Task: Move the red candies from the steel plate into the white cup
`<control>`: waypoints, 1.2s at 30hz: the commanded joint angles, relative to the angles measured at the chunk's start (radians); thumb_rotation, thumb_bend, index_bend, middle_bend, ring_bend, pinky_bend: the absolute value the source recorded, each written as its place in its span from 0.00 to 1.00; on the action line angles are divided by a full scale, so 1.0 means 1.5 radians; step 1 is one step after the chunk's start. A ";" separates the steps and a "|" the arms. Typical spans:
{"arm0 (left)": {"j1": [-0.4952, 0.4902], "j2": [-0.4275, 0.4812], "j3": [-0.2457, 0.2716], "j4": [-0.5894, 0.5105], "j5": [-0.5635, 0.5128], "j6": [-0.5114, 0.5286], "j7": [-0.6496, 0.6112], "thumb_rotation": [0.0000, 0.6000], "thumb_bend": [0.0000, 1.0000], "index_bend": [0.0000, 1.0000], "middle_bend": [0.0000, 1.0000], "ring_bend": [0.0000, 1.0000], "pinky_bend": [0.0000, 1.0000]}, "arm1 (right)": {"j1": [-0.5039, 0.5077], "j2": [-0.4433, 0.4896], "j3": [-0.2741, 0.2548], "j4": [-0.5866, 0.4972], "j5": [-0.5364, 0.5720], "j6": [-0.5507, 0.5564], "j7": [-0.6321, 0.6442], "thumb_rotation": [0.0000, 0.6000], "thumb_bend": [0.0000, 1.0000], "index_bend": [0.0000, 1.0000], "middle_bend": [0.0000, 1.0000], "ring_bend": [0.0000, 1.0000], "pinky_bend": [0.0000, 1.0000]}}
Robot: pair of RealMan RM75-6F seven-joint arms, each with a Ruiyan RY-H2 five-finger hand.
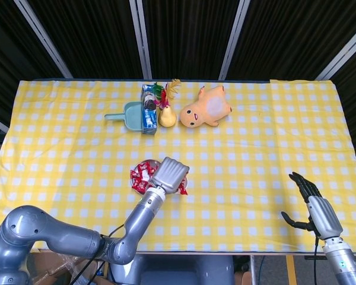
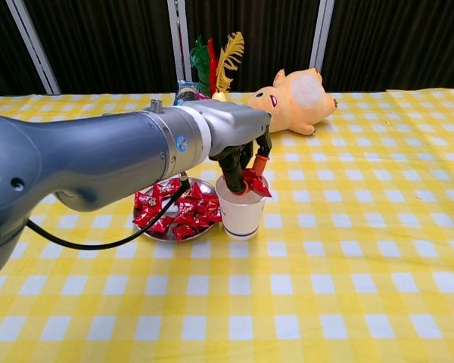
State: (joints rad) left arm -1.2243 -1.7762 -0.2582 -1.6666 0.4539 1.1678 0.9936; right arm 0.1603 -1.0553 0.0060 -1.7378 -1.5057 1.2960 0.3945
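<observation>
A yellow checked tablecloth (image 1: 255,148) covers the table. Along the far edge — a teal dustpan (image 1: 126,114), a blue carton (image 1: 148,109), a yellow pear (image 1: 167,117) with feathers (image 2: 222,53) behind it, and a plush toy (image 1: 206,108) lying on its side.

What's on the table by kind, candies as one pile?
Steel plate: 1
Red candy pile: 1
White cup: 1
Plush toy: 1
Teal dustpan: 1
Pear: 1
Carton: 1
Total: 7

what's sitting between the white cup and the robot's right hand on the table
Nothing. In the head view, the stretch from the white cup to the right hand is bare yellow checked cloth.
</observation>
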 commanded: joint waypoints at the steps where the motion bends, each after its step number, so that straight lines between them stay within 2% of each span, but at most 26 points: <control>1: 0.002 0.001 0.002 -0.002 0.002 0.002 -0.002 1.00 0.43 0.53 0.68 0.79 0.88 | 0.000 0.000 0.000 0.000 -0.001 0.000 0.000 1.00 0.36 0.00 0.00 0.00 0.00; 11: 0.004 0.004 0.006 -0.003 0.003 0.012 0.002 1.00 0.42 0.55 0.72 0.79 0.88 | 0.001 0.000 0.001 -0.001 0.002 -0.002 0.000 1.00 0.36 0.00 0.00 0.00 0.00; 23: 0.004 -0.011 0.013 0.008 -0.001 0.020 0.009 1.00 0.38 0.52 0.62 0.78 0.88 | 0.001 0.001 0.001 0.000 -0.001 -0.002 0.003 1.00 0.36 0.00 0.00 0.00 0.00; 32: 0.011 -0.026 0.011 0.021 0.017 0.049 0.009 1.00 0.34 0.50 0.62 0.78 0.88 | 0.001 0.001 0.000 -0.001 -0.005 0.000 0.003 1.00 0.36 0.00 0.00 0.00 0.00; 36: 0.015 -0.031 0.013 0.025 0.024 0.051 0.009 1.00 0.31 0.46 0.60 0.78 0.88 | 0.000 0.001 0.000 -0.001 -0.005 0.002 0.002 1.00 0.36 0.00 0.00 0.00 0.00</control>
State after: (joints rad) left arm -1.2027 -1.8223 -0.2388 -1.6297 0.4888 1.2435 1.0064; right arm 0.1604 -1.0544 0.0057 -1.7392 -1.5134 1.2980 0.3977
